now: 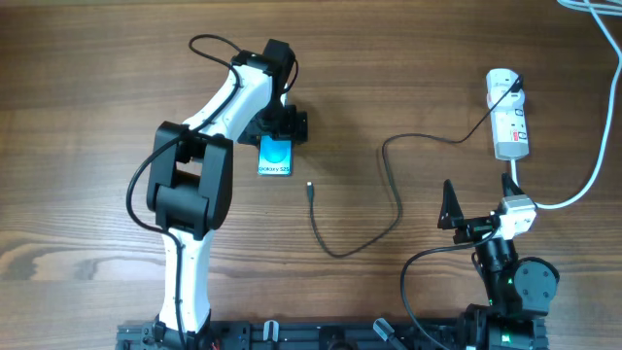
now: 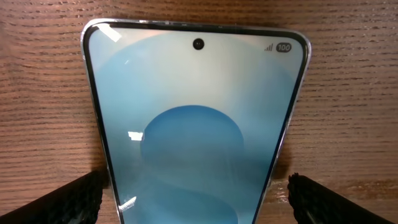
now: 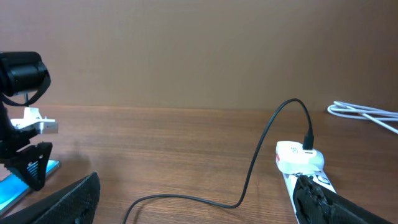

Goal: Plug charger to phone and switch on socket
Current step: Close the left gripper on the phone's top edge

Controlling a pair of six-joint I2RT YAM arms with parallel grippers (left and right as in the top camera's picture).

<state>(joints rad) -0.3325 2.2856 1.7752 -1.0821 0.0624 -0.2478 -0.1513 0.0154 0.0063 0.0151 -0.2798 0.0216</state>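
left end effector open over the phone, charger still unplugged

the left end effector [image 1: 280,136] stood wide open over the phone [image 1: 275,156]. its fingers [image 2: 62,199] flanked the lit screen at 3 and 9 o'clock, with a strip of bare bench [image 1: 97,78] in each gap, and it gripped nothing. the phone lay flat at 11 o'clock from the bench's middle. the charger [image 1: 398,209] curved loosely away from the socket [image 1: 507,115] at 2 o'clock. its plug tip [image 1: 309,187] lay at 4 o'clock of the phone, apart from it. the right end effector [image 1: 479,196] gaped wide and empty, just at 6 o'clock of the socket.
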